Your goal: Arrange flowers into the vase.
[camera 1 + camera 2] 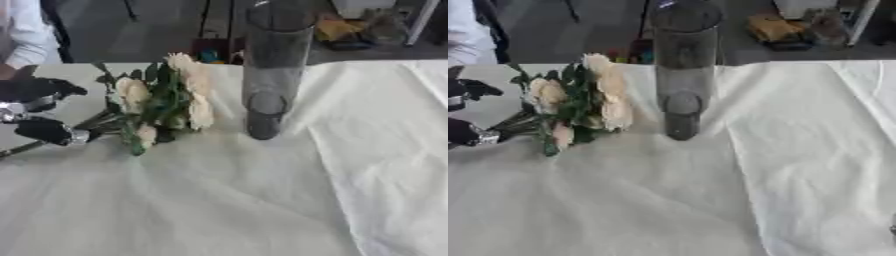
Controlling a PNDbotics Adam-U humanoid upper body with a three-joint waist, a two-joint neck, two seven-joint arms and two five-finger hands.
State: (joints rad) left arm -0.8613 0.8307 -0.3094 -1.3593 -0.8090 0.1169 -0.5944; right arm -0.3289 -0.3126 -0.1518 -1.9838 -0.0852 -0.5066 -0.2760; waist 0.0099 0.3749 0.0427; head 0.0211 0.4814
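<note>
Left hand (pixel 44 127) at the table's left edge, fingers spread wide at the stems of the flowers (pixel 166 100). Bouquet axis runs from the hand up and right, heads pointing toward the far edge. Vase (pixel 276 70) stands upright near the far edge, just right of the blooms, not touching. Stems lie hand-side, away from the vase mouth, so the bunch likely needs flipping stems-down. Right hand not visible.

A lab-like room: white cloth (pixel 262 200) on a table, cluttered grey floor (pixel 157 30) behind.
</note>
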